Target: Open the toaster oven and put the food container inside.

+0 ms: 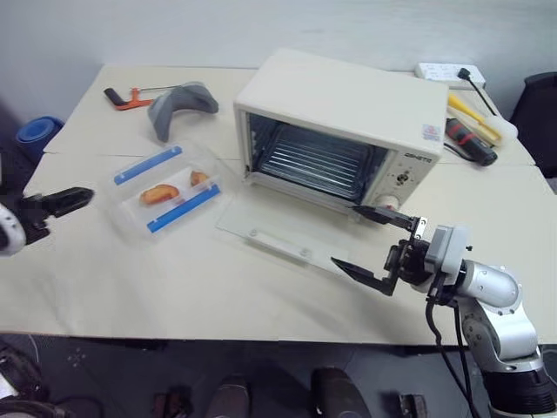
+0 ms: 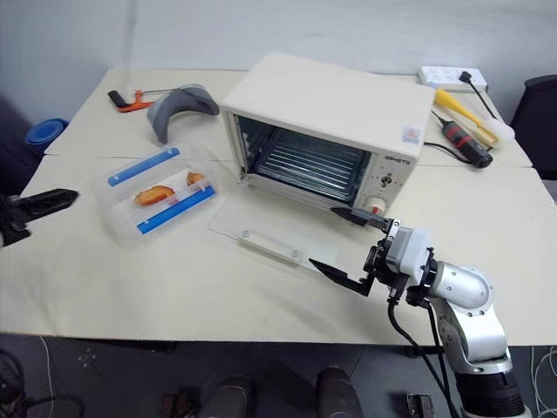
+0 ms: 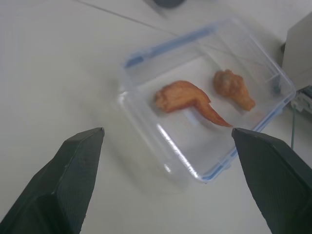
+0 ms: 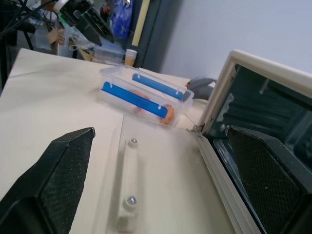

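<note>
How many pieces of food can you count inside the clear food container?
2: a longer wing-shaped piece near the middle of the food container, and a smaller rounder piece beside it, towards the toaster oven. Nothing seems hidden.

head stereo pair high over the table [image 1: 218, 287]; wrist cameras low, close, both sharing the food container [image 3: 204, 107]

Food container [image 1: 166, 189] on table [image 1: 174, 279], left of toaster oven [image 1: 344, 131].

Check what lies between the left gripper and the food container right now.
Nothing: only bare table separates the open left gripper from the food container, seen in the left eye view and left wrist view.
</note>
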Robot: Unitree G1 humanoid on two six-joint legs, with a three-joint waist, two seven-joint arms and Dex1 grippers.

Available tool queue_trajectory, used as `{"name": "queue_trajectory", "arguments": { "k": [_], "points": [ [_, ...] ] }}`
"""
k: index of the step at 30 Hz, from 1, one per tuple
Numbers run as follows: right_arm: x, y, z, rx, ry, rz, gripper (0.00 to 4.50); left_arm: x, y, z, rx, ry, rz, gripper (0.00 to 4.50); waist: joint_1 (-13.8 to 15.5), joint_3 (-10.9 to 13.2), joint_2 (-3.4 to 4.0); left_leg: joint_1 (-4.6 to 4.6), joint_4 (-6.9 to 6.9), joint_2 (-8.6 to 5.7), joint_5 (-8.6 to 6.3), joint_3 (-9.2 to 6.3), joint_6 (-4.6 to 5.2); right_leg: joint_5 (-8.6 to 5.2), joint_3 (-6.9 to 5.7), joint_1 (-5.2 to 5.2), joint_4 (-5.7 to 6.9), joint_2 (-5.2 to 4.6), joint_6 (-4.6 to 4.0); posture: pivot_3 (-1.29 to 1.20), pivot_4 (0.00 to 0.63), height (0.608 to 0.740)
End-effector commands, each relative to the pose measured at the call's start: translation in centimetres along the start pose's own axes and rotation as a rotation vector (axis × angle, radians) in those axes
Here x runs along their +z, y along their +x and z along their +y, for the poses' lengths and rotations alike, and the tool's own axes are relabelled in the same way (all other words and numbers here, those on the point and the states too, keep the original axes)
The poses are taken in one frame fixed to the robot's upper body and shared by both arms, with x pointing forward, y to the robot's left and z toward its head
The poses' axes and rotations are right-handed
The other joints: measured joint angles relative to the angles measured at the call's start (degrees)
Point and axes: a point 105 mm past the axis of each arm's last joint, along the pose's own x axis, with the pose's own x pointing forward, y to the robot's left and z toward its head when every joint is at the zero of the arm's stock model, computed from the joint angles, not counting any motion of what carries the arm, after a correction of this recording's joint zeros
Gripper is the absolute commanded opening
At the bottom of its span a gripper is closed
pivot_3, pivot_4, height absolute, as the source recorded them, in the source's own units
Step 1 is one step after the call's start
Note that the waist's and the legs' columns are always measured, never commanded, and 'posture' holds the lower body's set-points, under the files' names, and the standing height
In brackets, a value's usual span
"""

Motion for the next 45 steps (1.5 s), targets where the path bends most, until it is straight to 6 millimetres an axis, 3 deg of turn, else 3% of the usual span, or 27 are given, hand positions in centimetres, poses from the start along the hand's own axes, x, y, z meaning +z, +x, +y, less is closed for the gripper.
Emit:
{"name": "queue_trajectory", "arguments": {
  "k": [1,4,10,11,17,26,31,36,39,45],
  "points": [
    [0.7,0.5,0.5,0.007,-0.022,-0.028,4.50,0.3,1.2,1.9,0.152,-0.033,0.033,4.45,-0.4,0.0,0.00,0.01,-0.02,-0.01,0.01,-0.05,-0.02,0.00,0.00,-0.01,0.00,0.03,0.00,0.00,0.150,0.740],
    [0.9,0.5,0.6,-0.012,-0.022,-0.031,4.50,0.5,2.4,2.7,0.201,-0.050,0.048,4.45,-1.0,0.0,0.00,0.05,-0.17,-0.01,0.06,-0.05,-0.12,0.00,0.00,-0.12,0.05,0.03,0.00,0.00,0.150,0.740],
    [0.9,0.1,0.3,-0.069,-0.030,-0.019,4.50,-0.1,4.3,2.2,0.161,-0.063,0.104,4.45,-0.7,0.0,0.00,-0.03,-0.13,-0.05,0.08,-0.06,-0.15,0.00,-0.04,-0.26,0.15,-0.01,0.00,0.00,0.150,0.740],
    [0.9,0.0,0.2,-0.073,-0.032,-0.018,4.50,-0.2,4.5,2.3,0.163,-0.060,0.108,4.27,-0.6,0.0,0.00,-0.02,-0.12,-0.06,0.08,-0.06,-0.15,0.00,-0.04,-0.26,0.15,-0.02,0.00,0.00,0.150,0.740],
    [0.9,0.1,0.3,-0.094,-0.035,-0.012,4.50,1.3,4.9,3.8,0.214,-0.023,0.047,2.70,-0.4,0.0,0.00,-0.03,-0.07,-0.06,0.09,-0.04,-0.16,0.00,-0.05,-0.31,0.26,-0.02,0.00,0.00,0.150,0.740],
    [0.8,-0.2,0.1,-0.114,-0.048,0.008,4.50,5.4,4.1,2.6,0.156,0.069,-0.067,0.02,0.3,0.0,-0.01,-0.08,0.00,-0.07,0.09,0.01,-0.16,0.00,-0.07,-0.42,0.40,-0.04,0.00,0.00,0.150,0.740],
    [0.5,-1.0,0.0,-0.138,-0.046,0.029,4.50,6.8,3.7,1.5,0.113,0.171,-0.050,0.02,0.4,0.0,-0.01,-0.12,0.05,-0.10,0.09,0.02,-0.16,0.00,-0.08,-0.43,0.44,-0.04,0.00,0.00,0.150,0.740],
    [0.1,-1.7,0.1,-0.162,-0.042,0.039,4.50,6.1,3.8,3.2,0.189,0.177,-0.012,0.02,0.4,0.0,-0.01,-0.11,0.08,-0.11,0.09,0.02,-0.16,0.00,-0.08,-0.42,0.48,-0.03,0.00,0.00,0.150,0.740],
    [-0.1,-2.0,0.5,-0.162,-0.036,0.047,4.50,5.8,3.5,3.4,0.218,0.153,0.004,0.61,0.3,0.0,-0.03,-0.12,0.09,-0.09,0.09,0.02,-0.16,0.00,-0.11,-0.48,0.54,-0.03,0.00,0.00,0.150,0.740],
    [-0.3,-2.2,0.7,-0.153,-0.033,0.047,4.50,4.3,4.0,2.4,0.195,0.051,0.022,2.41,0.4,0.0,-0.03,-0.12,0.14,-0.10,0.09,0.07,-0.16,0.00,-0.14,-0.57,0.69,-0.08,0.00,0.00,0.150,0.740]
  ]
}}
